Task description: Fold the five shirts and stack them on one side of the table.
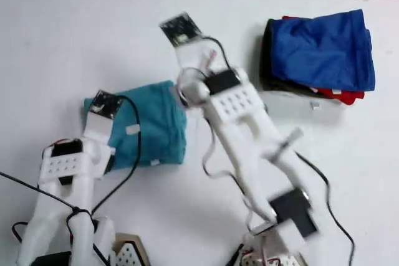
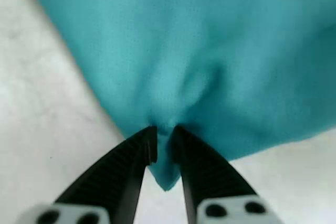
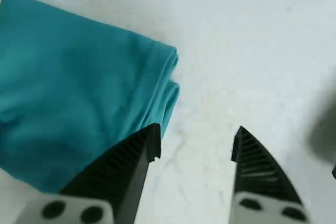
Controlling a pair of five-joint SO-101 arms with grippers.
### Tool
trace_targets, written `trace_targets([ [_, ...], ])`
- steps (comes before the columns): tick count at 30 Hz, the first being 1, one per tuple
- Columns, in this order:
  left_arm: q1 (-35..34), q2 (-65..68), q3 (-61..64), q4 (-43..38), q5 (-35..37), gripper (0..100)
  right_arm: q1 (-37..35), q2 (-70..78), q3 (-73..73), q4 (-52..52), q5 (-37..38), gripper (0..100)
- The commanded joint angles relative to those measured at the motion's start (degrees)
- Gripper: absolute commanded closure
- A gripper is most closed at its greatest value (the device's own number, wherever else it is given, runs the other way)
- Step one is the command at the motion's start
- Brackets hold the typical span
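High view: the folded teal shirt (image 1: pixel 153 126) lay on the white desk (image 1: pixel 62 42) at centre left of the frame, well apart from the stack of folded shirts (image 1: pixel 321 54), blue on top, at upper right. Left wrist view: the left tool (image 2: pixel 164 136) was closed on a pinch of the teal shirt near its edge. Right wrist view: the right tool (image 3: pixel 195 137) stood open over bare desk, just beside the shirt's folded edge.

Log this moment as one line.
left pincer shut on teal shirt | right pincer open beside its folded edge | blue shirt tops pile
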State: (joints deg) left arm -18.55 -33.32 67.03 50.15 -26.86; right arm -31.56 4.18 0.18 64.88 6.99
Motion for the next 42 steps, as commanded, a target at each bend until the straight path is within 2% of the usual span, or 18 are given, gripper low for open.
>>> trace_targets([
  [1,-0.7,-0.3,0.0,-0.6,0.4,91,-2.7,11.4,-14.2,2.2,-0.5,77.6],
  [7,-0.7,-0.2,0.1,-0.5,0.4,91,-5.2,28.4,-29.3,8.0,-0.6,77.6],
  [16,-0.8,-0.4,-0.2,1.4,0.4,91,1.7,43.9,-44.3,16.7,-0.6,77.8],
  [25,-0.8,-0.5,-1.2,2.8,0.4,91,3.8,45.3,-57.3,24.5,-0.2,77.9],
  [30,-0.9,-0.5,-9.7,10.5,0.7,91,2.7,42.9,-68.6,33.8,-0.6,77.6],
  [32,-1.3,-0.5,-14.5,14.9,3.0,91,2.1,42.9,-69.7,36.2,-2.3,77.3],
  [34,-2.9,-0.5,-19.6,18.7,5.1,91,1.8,42.6,-68.4,36.4,-6.2,73.2],
  [38,-8.2,-0.5,-27.6,22.2,7.0,91,-0.1,42.9,-66.0,36.4,-12.0,57.4],
  [42,-14.3,-0.5,-30.5,22.1,7.3,91,-4.8,42.5,-61.2,36.4,-12.4,57.0],
])
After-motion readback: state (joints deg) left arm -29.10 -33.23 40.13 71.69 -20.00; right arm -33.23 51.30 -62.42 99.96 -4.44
